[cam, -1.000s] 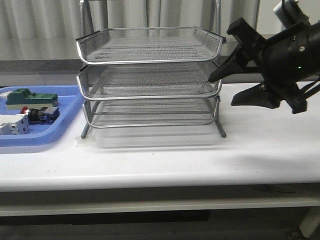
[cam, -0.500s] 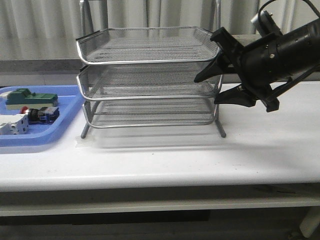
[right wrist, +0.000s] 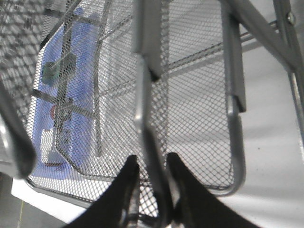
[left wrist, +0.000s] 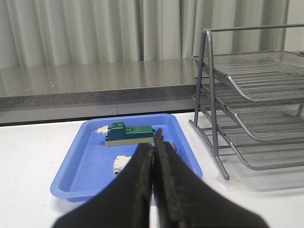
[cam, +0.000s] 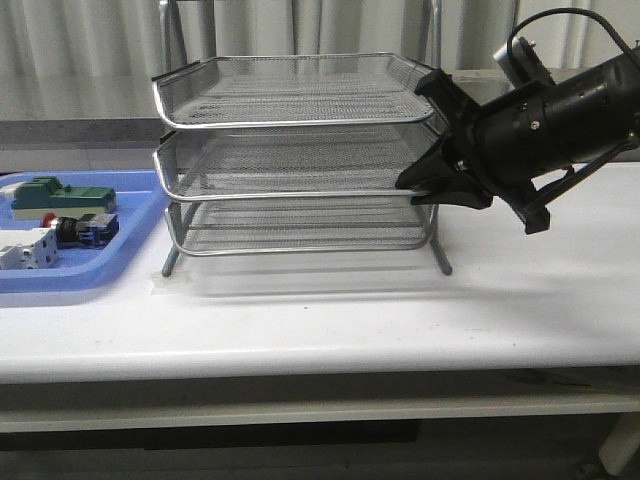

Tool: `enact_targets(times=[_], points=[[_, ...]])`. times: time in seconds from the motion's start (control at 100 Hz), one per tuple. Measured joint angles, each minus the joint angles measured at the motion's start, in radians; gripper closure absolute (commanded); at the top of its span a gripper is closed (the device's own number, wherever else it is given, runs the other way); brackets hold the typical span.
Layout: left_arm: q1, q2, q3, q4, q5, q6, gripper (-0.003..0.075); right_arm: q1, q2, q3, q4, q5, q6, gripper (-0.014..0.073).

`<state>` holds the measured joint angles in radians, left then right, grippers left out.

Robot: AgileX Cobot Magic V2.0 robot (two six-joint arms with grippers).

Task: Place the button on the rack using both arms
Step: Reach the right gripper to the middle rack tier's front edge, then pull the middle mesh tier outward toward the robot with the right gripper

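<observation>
The red-capped push-button switch with black body and blue rear block lies in the shallow blue plastic tray at the left of the white table, between a green block and a white block. Nothing grips it; it has not been collected.

The three-tier silver wire-mesh rack stands mid-table, all visible tiers bare.

The right black gripper is at the rack's right edge. In the right wrist view its fingers straddle the chrome rim of a tier, one each side, narrowly apart. Whether they actually pinch the rim cannot be told. Judgement: this arm is about to pull that tier out.

The left black gripper hangs over the table facing the tray, fingers pressed together and holding nothing.

Status: at most the tier-pulling step is under way. Pickup, transfer and placing of the button all remain outstanding.
</observation>
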<state>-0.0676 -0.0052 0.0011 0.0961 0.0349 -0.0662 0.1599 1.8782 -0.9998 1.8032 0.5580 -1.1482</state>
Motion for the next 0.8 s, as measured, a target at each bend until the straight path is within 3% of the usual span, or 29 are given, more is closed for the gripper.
enact_targets(times=[0.14, 0.41, 0.8], points=[[0.000, 0.000, 0.000, 0.000, 0.000, 0.000, 0.0716, 0.000, 0.000, 0.000, 0.011, 0.018, 0.006, 0.0612], [0.000, 0.000, 0.000, 0.000, 0.000, 0.000, 0.0716, 0.000, 0.000, 0.027, 0.032, 0.031, 0.006, 0.0610], [0.000, 0.000, 0.000, 0.000, 0.000, 0.000, 0.0716, -0.006, -0.092, 0.226, 0.036, 0.106, -0.040, 0.0610]])
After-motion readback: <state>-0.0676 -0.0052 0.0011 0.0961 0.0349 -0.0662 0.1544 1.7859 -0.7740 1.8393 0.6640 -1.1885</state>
